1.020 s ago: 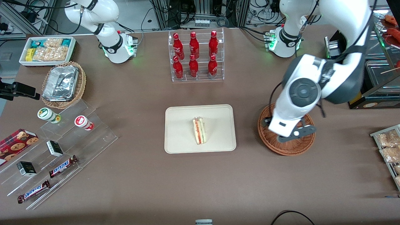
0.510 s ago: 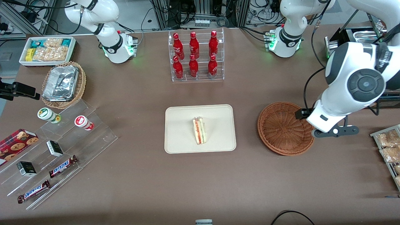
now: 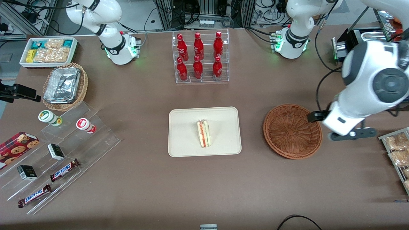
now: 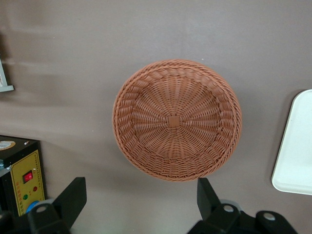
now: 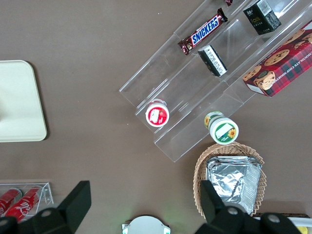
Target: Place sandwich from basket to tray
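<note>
**Operator:** Where is the sandwich?

**Me:** The sandwich (image 3: 204,133) stands on edge on the tray (image 3: 182,121), about at its middle, filling edge up. The basket (image 3: 292,131) holds nothing; from my wrist its woven floor (image 4: 176,120) shows bare to the centre.

**Operator:** And your fingers?

**Me:** My fingers (image 4: 72,199) are spread wide apart, with nothing between them — just the bare worktop (image 4: 146,29) and the basket's rim. My gripper (image 3: 346,133) hangs above the worktop just beside the basket, on the side toward my own end of the table, well apart from the tray.

**Operator:** What has changed in the last second?

**Me:** 1 second ago my gripper was directly over the basket, hiding most of it from the front. Half a second ago it had cleared to the basket's edge, and now it has drifted a little farther out and the whole basket is in plain sight. The sandwich and tray have not shifted at all across those 3 moments.

**Operator:** So what does that mean for the task?

**Me:** I judge the placing done — the sandwich is on the tray and I am carrying nothing. My retreat looks like a move to rest, not a new reach, since there's no second sandwich in the basket to fetch.
</note>
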Controlling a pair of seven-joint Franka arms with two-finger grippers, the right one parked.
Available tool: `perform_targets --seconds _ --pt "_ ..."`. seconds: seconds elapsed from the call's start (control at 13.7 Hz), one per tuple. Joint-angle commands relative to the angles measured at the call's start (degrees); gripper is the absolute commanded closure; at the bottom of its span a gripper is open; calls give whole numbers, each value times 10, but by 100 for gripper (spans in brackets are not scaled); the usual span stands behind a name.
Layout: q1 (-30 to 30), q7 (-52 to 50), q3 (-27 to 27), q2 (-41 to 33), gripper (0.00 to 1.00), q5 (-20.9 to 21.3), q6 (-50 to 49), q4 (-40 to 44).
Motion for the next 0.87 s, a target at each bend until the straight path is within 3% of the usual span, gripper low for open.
perform_targets --seconds 0.0,0.15,0.22,0.44,0.8 --pt "-30 107 101 -48 0 -72 -33 -4" --pt "-100 241 215 -77 0 -100 -69 -3" --pt "-122 262 238 -89 0 -100 -84 -3" --pt "-147 185 244 -138 0 -95 -146 -2" --pt "-161 177 245 -188 0 -94 -176 -28"
